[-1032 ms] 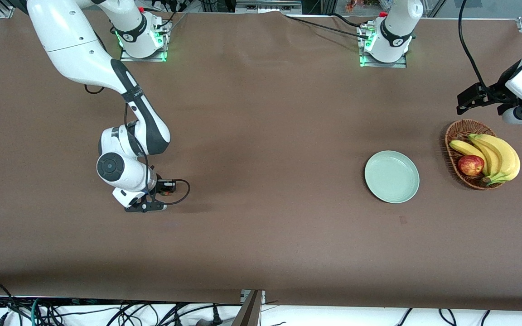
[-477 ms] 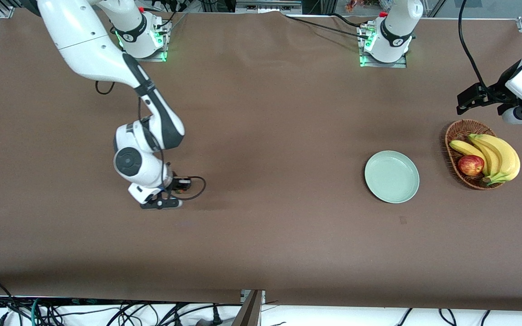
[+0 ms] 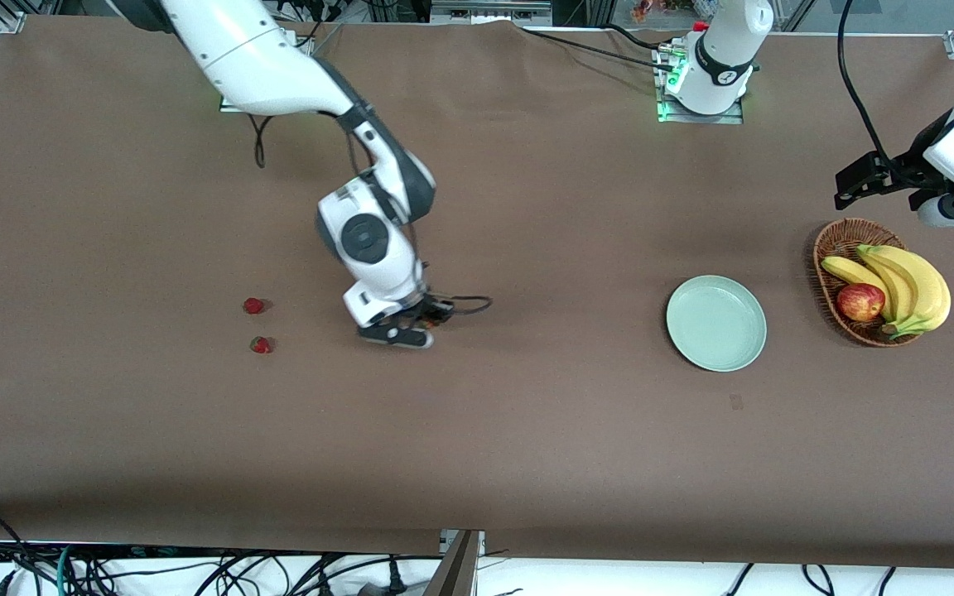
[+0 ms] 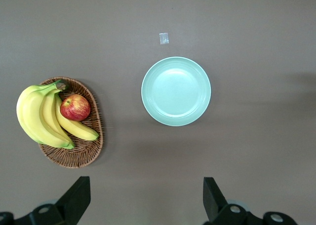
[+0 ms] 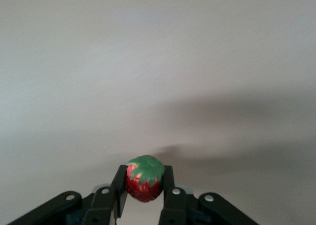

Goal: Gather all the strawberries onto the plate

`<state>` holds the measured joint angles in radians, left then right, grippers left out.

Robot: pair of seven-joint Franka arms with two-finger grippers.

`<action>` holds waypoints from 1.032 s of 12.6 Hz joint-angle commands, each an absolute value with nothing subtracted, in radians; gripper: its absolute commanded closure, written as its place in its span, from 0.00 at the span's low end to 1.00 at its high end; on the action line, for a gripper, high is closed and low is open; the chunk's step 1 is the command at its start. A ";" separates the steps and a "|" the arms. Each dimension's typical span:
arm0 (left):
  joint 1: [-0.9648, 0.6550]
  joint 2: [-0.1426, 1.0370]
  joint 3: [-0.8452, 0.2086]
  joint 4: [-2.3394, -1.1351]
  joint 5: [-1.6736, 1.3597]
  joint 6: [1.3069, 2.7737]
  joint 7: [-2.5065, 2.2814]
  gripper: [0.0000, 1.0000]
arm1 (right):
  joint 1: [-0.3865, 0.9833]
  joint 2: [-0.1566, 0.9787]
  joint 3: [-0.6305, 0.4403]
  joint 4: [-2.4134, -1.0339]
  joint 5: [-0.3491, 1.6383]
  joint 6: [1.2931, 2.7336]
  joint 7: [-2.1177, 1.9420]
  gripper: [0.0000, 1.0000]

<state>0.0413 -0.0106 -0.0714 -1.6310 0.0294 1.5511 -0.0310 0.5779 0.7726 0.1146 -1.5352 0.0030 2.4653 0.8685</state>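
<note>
Currently I log the right gripper (image 5: 144, 198) pinching one strawberry (image 5: 144, 184) by its sides over bare table (image 3: 527, 430), the left gripper (image 4: 143, 200) waiting wide above the basket (image 3: 837, 240): the berry may slip before the plate (image 3: 716, 324).

We see one red strawberry (image 5: 143, 182) with its green cap clamped in the right tool (image 5: 143, 195) above the tabletop (image 3: 527, 439), two more strawberries (image 3: 254, 305) (image 3: 261, 344) lying near each other toward the right arm's end, and the empty mint-green plate (image 3: 716, 323).

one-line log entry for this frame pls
right end effector: shut on strawberry, over table | left end effector: open, waiting | plate: empty | two strawberries on table
</note>
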 commanded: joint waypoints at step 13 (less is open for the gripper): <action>0.038 -0.011 -0.071 -1.626 -0.029 1.491 -0.032 0.00 | 0.836 0.963 0.091 -1.315 0.002 2.688 1.147 0.00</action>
